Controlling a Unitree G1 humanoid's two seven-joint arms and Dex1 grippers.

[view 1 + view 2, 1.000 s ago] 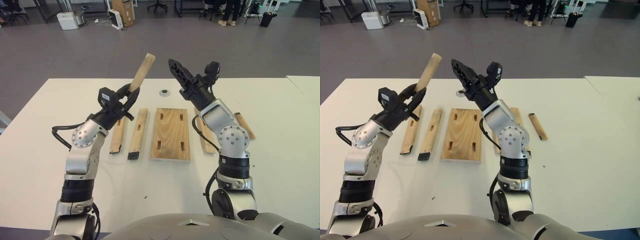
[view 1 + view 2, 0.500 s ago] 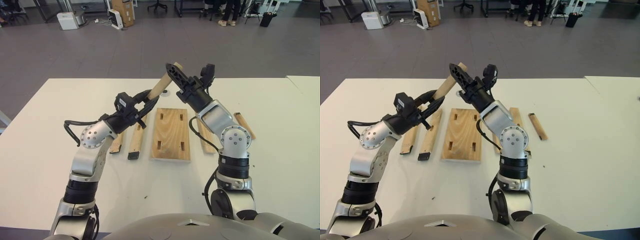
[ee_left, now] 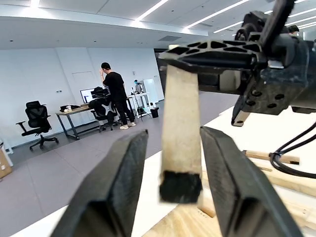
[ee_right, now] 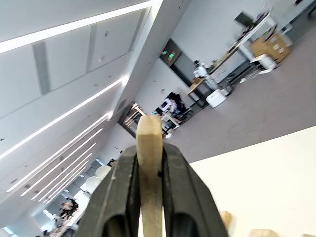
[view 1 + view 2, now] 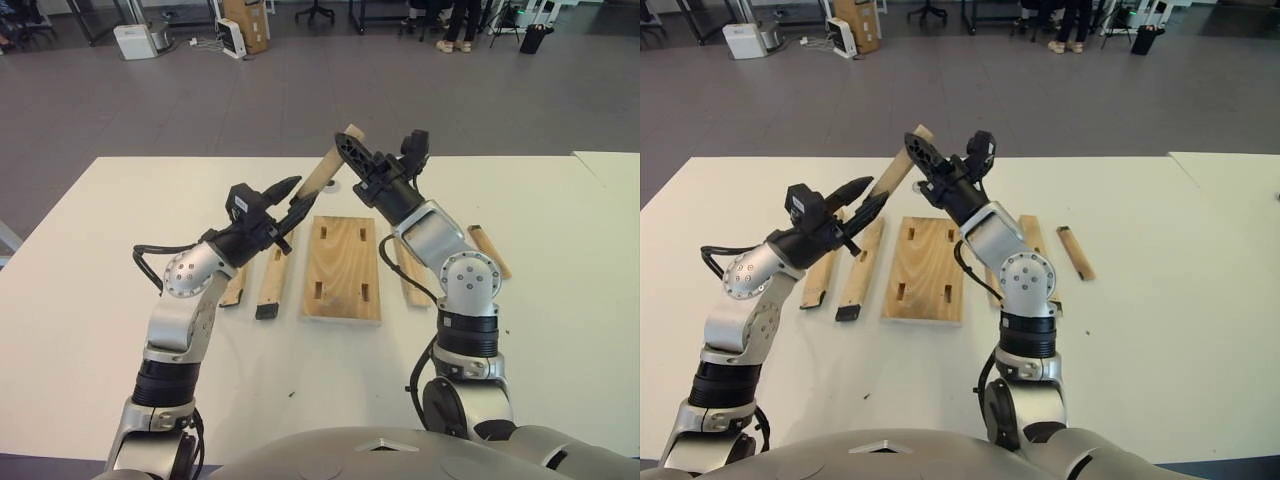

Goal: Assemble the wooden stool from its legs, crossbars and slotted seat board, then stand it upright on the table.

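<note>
Stool leg (image 5: 322, 168) is up in the air over the far side of the white table (image 5: 80, 300). It hangs slanted, its dark-capped foot low toward my left and its bare end high toward my right.

Starting on the left, my left gripper (image 5: 292, 203) sits around the foot end with its fingers (image 3: 113, 192) spread wide. There is a gap on each side of the wood, so it carries nothing. Below it two wooden parts lie flat side by side. The outermost piece (image 5: 236, 285) is partly hidden behind my arm, and the second leg (image 5: 275, 268) has a dark cap like the lifted one.

Next comes the slotted seat board (image 5: 343, 268), lying flat with four slots showing. Above its far edge my right gripper (image 5: 347, 150) is clamped on the lifted leg's upper end, and it alone bears the leg. Just right of the board a long piece (image 5: 412, 275) lies partly under that arm. A short crossbar (image 5: 489, 250) lies apart, further right.

I judge the leg light and quite stiff. It looks like solid square-section wood that won't flex or crush, with flat faces that suit two-finger pads. Bare wood should not be slippery, but a stick held at one end will want to pivot in the jaws. I would take it on two opposite flat faces nearer the middle, leaving free whichever end must enter a seat slot. The cap looks a poor place to pinch.
</note>
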